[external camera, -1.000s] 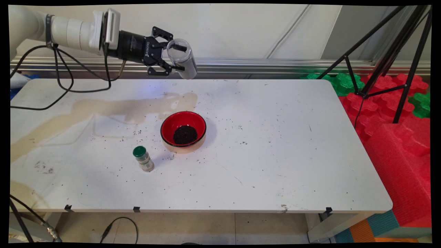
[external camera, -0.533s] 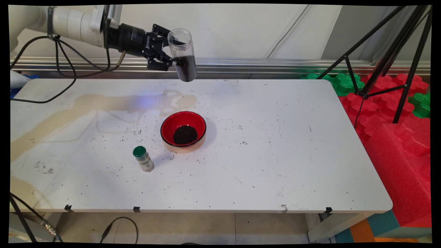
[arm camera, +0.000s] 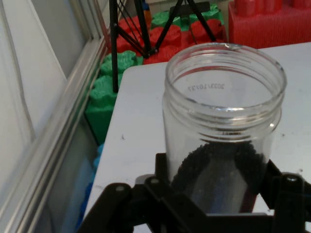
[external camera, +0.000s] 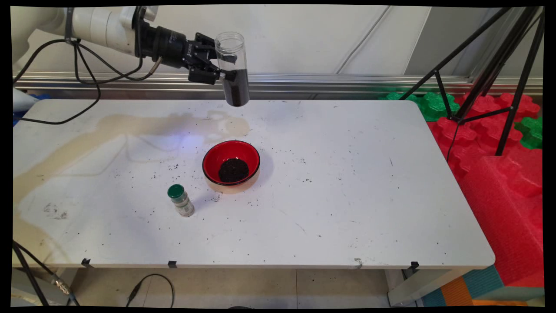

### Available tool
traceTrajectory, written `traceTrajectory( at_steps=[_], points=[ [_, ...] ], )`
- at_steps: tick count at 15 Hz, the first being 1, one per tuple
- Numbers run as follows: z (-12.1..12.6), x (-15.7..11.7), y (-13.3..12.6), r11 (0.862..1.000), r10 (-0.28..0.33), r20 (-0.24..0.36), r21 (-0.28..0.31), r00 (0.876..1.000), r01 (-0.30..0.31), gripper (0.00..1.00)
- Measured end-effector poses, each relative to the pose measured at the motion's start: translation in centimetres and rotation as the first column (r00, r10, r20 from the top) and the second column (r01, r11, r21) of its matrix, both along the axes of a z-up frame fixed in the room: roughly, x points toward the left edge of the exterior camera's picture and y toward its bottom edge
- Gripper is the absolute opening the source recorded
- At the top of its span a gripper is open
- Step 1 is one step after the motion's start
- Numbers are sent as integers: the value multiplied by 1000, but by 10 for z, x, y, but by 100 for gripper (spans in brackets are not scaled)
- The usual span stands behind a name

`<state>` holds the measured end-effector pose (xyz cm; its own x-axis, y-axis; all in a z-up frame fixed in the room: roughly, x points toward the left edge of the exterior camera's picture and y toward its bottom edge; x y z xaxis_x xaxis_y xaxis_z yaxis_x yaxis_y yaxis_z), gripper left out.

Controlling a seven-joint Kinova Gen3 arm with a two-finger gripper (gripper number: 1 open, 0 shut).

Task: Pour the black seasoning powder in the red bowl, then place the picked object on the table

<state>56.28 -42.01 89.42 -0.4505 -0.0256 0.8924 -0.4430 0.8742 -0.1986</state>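
My gripper (external camera: 222,71) is raised above the table's far side, shut on a clear plastic jar (external camera: 233,69) that stands nearly upright, mouth up. Dark grains fill the jar's lower half. In the hand view the open jar (arm camera: 223,126) rises between the black fingers (arm camera: 163,170), its rim near the top. Below and towards the front on the table sits a red bowl (external camera: 231,166) with a heap of dark grains in it. A small bottle with a green cap (external camera: 180,200) stands left of the bowl, nearer the front.
Dark grains lie scattered over the white table (external camera: 347,195), and the arm's brownish shadow falls across its left part. A black tripod (external camera: 491,65) and red and green foam blocks (external camera: 499,152) stand off the table's right side. Black cables hang from the arm at the left.
The jar has turned from steeply tilted to nearly upright, its mouth now pointing up. The gripper rose a little and the grains settled into the jar's bottom.
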Motion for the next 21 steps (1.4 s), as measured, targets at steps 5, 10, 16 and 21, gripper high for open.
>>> traceTrajectory(
  at_steps=[5, 10, 16, 21],
  points=[
    [-7, -4, -13, 996, 16, -46, 89, 999, -12, 0],
    [-24, -16, -30, 988, 33, -87, 153, 996, -19, 0],
    [-51, -34, -49, 980, 47, -114, 199, 992, -24, 0],
    [-71, -43, -61, 976, 54, -119, 217, 991, -27, 0]
  ],
)
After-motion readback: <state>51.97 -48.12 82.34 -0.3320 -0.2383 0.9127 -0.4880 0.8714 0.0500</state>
